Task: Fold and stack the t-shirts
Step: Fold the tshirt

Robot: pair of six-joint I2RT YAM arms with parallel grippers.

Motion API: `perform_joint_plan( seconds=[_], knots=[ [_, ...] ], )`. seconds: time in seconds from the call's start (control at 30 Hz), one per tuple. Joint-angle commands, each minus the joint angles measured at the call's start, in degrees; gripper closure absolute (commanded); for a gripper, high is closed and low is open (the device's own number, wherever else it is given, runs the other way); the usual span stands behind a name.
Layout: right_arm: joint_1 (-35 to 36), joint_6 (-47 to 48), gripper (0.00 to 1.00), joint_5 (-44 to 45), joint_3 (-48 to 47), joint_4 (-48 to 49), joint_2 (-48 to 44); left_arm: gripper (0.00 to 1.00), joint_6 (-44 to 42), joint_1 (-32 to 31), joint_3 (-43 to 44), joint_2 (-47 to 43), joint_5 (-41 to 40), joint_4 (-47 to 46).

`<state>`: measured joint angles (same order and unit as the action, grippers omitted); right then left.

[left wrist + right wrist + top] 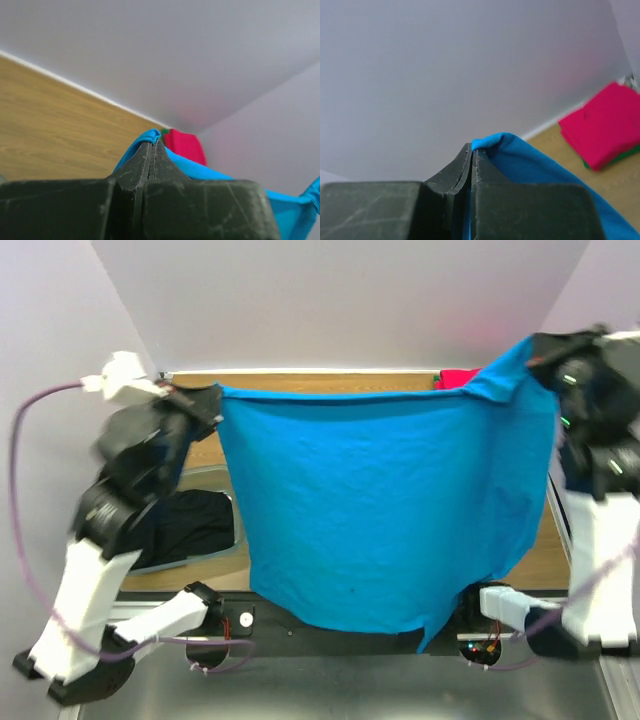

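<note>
The bright blue t-shirt (380,500) hangs spread in the air between my two grippers, its lower edge over the table's near edge. My left gripper (212,398) is shut on its upper left corner; the left wrist view shows blue cloth (150,136) pinched at the fingertips. My right gripper (535,358) is shut on its upper right corner, with blue cloth (510,155) at the fingertips. A folded red-pink shirt (602,122) lies on a green one (620,157) at the table's far right (455,378). The black shirt (195,525) lies in the bin.
A translucent blue-grey plastic bin (200,475) stands at the table's left side. The wooden table (55,125) meets a white wall at the back. The hanging blue shirt hides most of the table's middle.
</note>
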<state>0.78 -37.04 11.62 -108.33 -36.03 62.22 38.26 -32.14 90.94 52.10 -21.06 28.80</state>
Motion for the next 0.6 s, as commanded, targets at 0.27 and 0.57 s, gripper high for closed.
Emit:
perform_joint_plan(
  seconds=[0.27,0.57],
  knots=[
    [-0.2,2.6,1.0,-9.2,22.5,25.2,24.1,1.0,0.1,14.6,-8.9,35.7,5.1,-16.5],
    [-0.2,6.4,1.0,-18.2,9.6,26.5,51.9,1.0,-1.3,19.0,12.3,65.7,10.0,-9.1]
  ],
)
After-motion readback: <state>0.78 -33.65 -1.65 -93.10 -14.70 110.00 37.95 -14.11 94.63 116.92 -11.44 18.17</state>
